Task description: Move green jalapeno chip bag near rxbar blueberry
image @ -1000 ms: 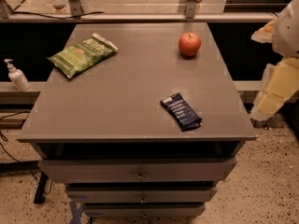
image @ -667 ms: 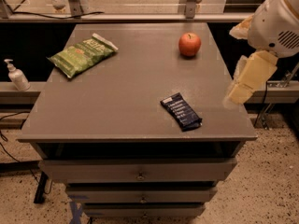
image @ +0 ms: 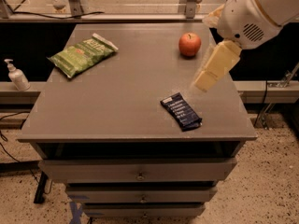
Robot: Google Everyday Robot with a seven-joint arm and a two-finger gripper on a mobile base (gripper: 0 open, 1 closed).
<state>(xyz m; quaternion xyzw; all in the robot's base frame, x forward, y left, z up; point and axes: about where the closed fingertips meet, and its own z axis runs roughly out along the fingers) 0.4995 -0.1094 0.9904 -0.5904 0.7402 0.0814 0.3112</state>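
The green jalapeno chip bag (image: 82, 54) lies flat at the back left of the grey table (image: 117, 106), its white top edge toward the back right. The rxbar blueberry (image: 181, 111), a dark navy bar with white text, lies near the table's front right. My gripper (image: 215, 68) hangs from the white arm (image: 257, 13) above the right side of the table, between the apple and the bar, well to the right of the chip bag. It holds nothing that I can see.
A red apple (image: 189, 44) sits at the back right of the table. A white pump bottle (image: 15, 74) stands on a ledge to the left. Drawers (image: 140, 174) are below the table top. A rail runs behind the table.
The arm and gripper have swung in from the right edge leftward over the table's right side. The chip bag, bar and apple have not moved.
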